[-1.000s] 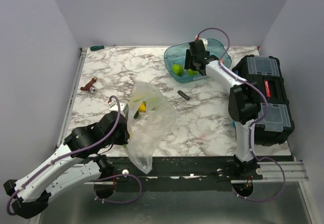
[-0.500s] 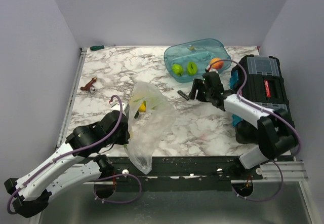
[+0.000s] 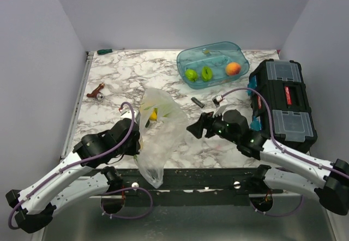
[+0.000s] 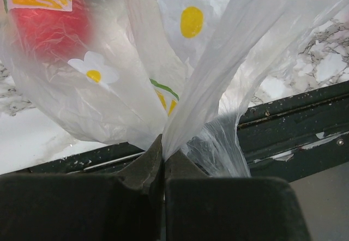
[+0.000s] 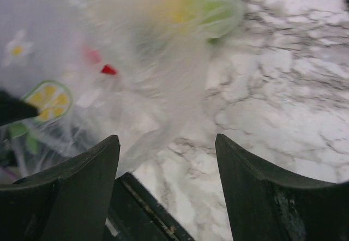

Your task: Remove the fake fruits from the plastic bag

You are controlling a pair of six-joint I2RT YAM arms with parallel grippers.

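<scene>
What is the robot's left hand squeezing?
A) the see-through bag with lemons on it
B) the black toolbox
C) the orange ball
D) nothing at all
A: in the left wrist view, the left hand is shut tight on a bunched fold of the plastic bag.

The left arm [image 3: 60,178] and right arm [image 3: 297,162] have white shells, bulky black joints and thin looping purple cables [image 3: 132,118]. Their matte black fingers [image 5: 76,197] look scuffed.
</scene>
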